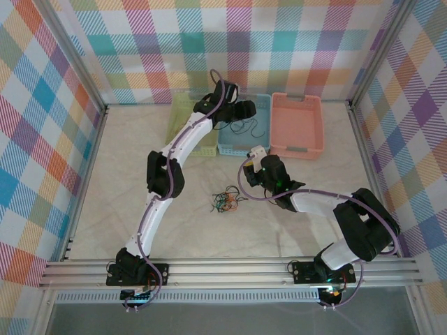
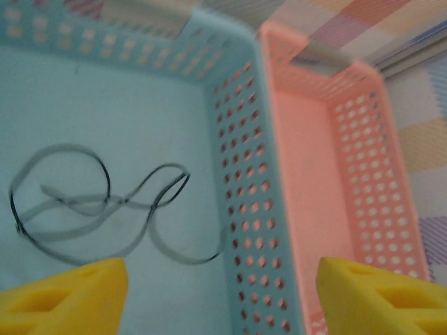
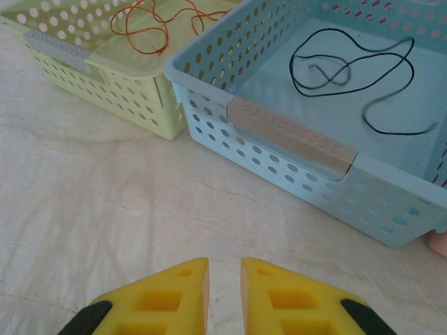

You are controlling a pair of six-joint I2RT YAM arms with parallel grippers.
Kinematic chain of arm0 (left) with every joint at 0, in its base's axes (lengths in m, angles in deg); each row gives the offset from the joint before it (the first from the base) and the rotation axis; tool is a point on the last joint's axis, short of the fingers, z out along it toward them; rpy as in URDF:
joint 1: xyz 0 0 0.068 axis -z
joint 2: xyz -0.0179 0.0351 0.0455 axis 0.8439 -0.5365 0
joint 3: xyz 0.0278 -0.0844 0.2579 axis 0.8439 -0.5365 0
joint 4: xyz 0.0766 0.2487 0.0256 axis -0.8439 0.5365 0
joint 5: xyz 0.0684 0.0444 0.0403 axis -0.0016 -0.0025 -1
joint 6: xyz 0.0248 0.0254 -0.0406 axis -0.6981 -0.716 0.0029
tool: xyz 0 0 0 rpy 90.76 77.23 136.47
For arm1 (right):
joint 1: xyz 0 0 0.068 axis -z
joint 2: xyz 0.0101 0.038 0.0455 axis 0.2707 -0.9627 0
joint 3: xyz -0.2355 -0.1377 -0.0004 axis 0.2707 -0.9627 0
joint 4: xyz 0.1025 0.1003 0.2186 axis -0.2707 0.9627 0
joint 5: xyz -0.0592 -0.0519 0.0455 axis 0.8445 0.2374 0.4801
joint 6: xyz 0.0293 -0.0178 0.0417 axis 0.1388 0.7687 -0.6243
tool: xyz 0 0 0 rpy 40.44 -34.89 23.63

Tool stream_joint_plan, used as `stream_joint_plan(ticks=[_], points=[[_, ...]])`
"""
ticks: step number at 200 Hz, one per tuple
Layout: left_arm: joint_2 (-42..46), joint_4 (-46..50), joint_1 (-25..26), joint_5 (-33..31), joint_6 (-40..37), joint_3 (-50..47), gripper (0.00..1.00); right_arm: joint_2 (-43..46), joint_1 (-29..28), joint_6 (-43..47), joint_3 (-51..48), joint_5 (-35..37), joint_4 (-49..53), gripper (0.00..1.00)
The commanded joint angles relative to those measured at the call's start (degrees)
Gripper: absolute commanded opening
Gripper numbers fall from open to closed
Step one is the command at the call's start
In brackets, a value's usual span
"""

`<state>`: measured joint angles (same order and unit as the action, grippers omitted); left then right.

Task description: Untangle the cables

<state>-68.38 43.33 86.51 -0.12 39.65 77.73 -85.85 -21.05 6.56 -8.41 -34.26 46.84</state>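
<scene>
While the left fingers [image 2: 70, 296] were spread open over the black cable [image 2: 70, 236] in the blue basket [image 2: 241, 160], the right fingers [image 3: 178, 296] were almost closed on nothing. The cables [image 1: 225, 202] bunched mid-frame on the tabletop [image 1: 126, 188] could be dragged as one if several strands were pinched.

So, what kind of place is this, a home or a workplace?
Most likely a robot test cell, not a home: plaid cloth walls close in the table, two robot arms are bolted to a metal rail, and plastic sorting baskets stand at the far side.
</scene>
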Motion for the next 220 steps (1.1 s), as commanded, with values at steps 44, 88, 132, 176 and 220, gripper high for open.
stream_joint_plan(ticks=[44, 88, 132, 176, 220], points=[[32.8, -5.5, -0.1, -1.1, -2.1, -25.3, 0.78, 0.2, 0.3, 0.1, 0.7, -3.1, -0.2, 0.21], [57.0, -15.0, 0.5, -0.8, -0.4, -57.7, 0.76, 0.5, 0.3, 0.2, 0.5, -3.6, -0.5, 0.21], [75.2, -23.3, 0.4, -3.6, 0.7, -88.0, 0.76, 0.5, 0.2, 0.5, 0.5, -4.7, -0.5, 0.21], [74.8, -27.5, 0.4, -0.4, 2.3, -98.2, 0.74, 0.6, 0.3, 1.0, 0.6, -5.5, 0.0, 0.2], [72.6, -35.0, 0.4, 2.3, 5.5, -103.5, 0.73, 0.3, 0.2, 1.1, 0.9, -6.9, 0.2, 0.21]])
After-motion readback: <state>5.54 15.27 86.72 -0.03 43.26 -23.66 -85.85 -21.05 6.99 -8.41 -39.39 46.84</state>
